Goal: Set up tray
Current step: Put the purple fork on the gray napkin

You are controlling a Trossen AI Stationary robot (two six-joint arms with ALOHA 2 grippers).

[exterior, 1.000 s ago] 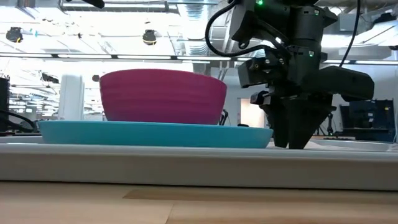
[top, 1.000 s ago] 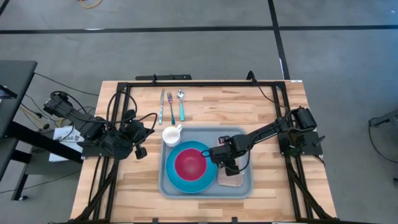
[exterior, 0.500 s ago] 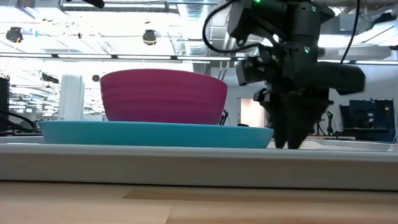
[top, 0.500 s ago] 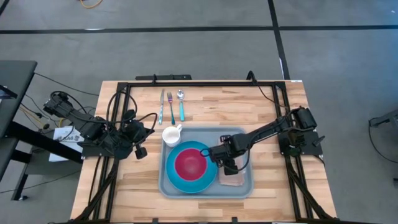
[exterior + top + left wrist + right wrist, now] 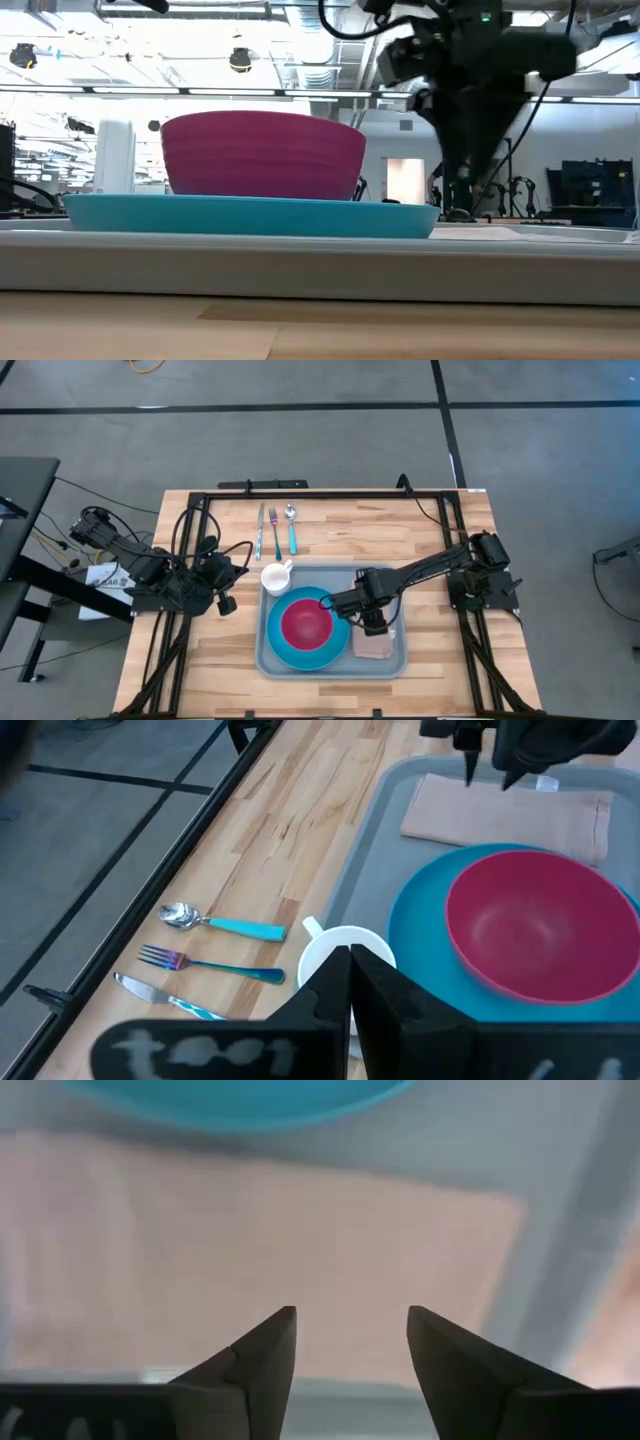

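Note:
The grey-blue tray [image 5: 390, 582] lies mid-table. On it sit a bright blue plate [image 5: 285, 650] with a pink bowl [image 5: 305, 622], a white mug [image 5: 276, 576] in its far left corner, and a flat beige napkin [image 5: 376, 647] along its right side. My right gripper [image 5: 350, 1315] hangs open above the napkin [image 5: 260, 1250], pointing down, clear of it; it also shows over the tray in the low view [image 5: 468, 185]. My left gripper [image 5: 350, 960] is shut with nothing in it, raised over the table's left part [image 5: 225, 600], aimed toward the mug [image 5: 345, 955].
A knife [image 5: 260, 530], a fork [image 5: 274, 530] and a spoon [image 5: 291, 528] with teal handles lie side by side on the wood beyond the tray's far left corner. A black frame rail [image 5: 300, 494] runs along the table's far edge.
My right gripper has risen straight up from the napkin, its fingertips now well above the tray's rim. The napkin stays flat on the tray.

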